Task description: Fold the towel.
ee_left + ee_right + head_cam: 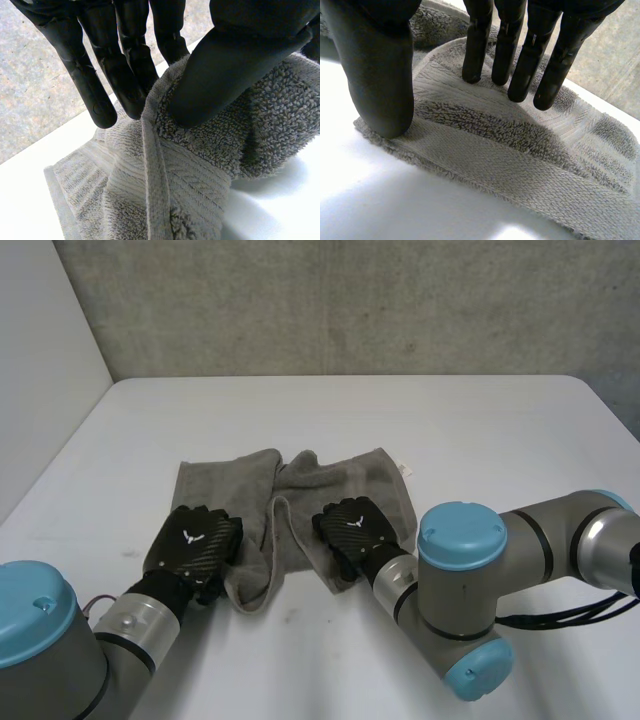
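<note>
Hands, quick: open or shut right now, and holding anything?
Left hand: shut on the towel, a raised fold pinched between thumb and fingers.
Right hand: open, straight fingers and thumb resting on the towel near its edge.

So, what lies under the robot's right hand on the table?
The crumpled grey terry towel lies under the black right hand: its straight fingers and thumb rest on the towel near its edge. The white table beneath that part is covered by cloth.
</note>
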You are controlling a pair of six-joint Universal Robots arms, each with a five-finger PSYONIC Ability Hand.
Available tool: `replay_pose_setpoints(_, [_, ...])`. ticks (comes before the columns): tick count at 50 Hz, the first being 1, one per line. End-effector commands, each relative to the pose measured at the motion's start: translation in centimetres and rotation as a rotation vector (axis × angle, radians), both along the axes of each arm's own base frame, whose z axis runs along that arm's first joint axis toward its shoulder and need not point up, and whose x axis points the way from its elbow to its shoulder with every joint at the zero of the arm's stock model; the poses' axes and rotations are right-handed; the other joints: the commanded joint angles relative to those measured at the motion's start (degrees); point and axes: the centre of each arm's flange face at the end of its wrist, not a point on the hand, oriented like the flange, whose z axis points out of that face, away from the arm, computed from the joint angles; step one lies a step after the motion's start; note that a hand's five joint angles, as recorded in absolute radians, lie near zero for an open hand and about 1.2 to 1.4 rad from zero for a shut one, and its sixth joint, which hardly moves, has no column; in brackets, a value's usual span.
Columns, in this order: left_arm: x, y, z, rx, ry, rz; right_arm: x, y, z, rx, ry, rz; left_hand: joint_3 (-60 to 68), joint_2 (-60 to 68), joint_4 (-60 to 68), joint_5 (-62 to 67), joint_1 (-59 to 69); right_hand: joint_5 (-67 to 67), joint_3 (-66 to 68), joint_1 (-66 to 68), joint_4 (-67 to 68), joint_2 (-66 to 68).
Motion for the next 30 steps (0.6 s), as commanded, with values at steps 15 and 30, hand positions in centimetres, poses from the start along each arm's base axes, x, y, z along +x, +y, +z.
replay_pose_setpoints(15, [0.0,-0.1,-0.3,0.009,-0.005,0.0,-1.8,-3.7,4.6,-0.095,-0.056,-0.064,10.3,10.3,10.2,11.3,11.9,43.0,43.4,43.4,43.4,43.9])
replay_pose_setpoints(30, [0.0,-0.1,-0.3,0.009,-0.005,0.0,-5.3,-3.6,3.7,0.03,0.117,-0.063,10.3,10.3,10.2,11.3,11.9,-11.4,-11.0,-11.1,-11.1,-10.5])
